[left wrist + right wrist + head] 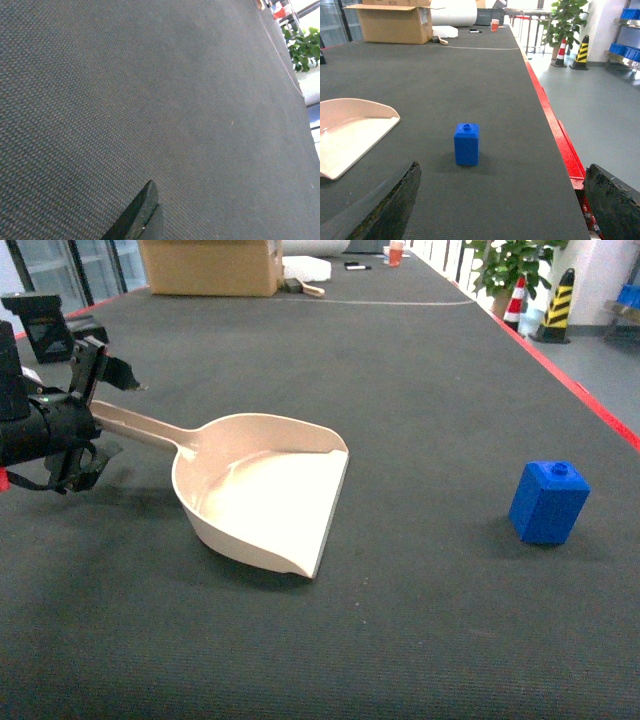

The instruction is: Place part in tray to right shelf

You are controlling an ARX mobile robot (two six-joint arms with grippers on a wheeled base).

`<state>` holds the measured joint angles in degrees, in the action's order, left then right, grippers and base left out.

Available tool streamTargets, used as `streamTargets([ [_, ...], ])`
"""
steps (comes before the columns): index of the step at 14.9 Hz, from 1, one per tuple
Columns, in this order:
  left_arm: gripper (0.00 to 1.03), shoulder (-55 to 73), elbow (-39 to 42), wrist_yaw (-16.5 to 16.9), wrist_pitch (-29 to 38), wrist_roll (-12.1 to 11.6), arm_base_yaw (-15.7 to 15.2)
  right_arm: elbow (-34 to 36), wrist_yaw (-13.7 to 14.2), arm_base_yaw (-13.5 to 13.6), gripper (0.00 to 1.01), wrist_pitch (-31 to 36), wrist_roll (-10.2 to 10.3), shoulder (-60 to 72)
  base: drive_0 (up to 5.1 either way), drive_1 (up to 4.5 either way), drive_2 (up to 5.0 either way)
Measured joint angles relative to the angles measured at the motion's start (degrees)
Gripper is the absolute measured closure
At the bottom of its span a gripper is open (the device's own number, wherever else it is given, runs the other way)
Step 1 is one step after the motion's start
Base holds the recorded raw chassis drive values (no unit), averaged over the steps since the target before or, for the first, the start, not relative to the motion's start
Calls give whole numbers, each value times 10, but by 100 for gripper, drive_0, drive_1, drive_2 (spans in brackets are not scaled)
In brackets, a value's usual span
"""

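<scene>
My dark bench (400, 370) carries the beige tray (265, 500) near centre, lip open toward 4 o'clock, handle running to 10 o'clock. My left gripper (100, 390) sits at that handle's end at 9 o'clock; I cannot tell whether it is clamped. The blue part (548, 502) stands stud-up at 3 o'clock, well apart from the tray. My right gripper (500, 200) has its fingers spread wide, short of the part.

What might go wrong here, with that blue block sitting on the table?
The blue block stands upright well in from the table's red edge; a clumsy nudge might tip it. The left pincer sits at the scoop's handle, whose far end could swing when lifted.
</scene>
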<state>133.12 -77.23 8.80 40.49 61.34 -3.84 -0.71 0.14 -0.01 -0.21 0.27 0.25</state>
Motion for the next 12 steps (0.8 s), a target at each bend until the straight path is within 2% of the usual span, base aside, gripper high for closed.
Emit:
streamTargets([
  [2,37,8,-1,1,15,9,7,0,0,0,3,0,0,0,0,0,0],
  [3,54,9,-1,9,19,12,16,0,0,0,3,0,0,0,0,0,0],
  [5,81,12,0,10,34,25,21,0,0,0,3,0,0,0,0,0,0],
  [6,86,11,3,14,47,47,22,0,0,0,3,0,0,0,0,0,0],
  [9,87,-57,99,9,122,82,38,0,0,0,3,0,0,0,0,0,0],
  [12,88,-171,151,13,217,134,83,0,0,0,3,0,0,0,0,0,0],
])
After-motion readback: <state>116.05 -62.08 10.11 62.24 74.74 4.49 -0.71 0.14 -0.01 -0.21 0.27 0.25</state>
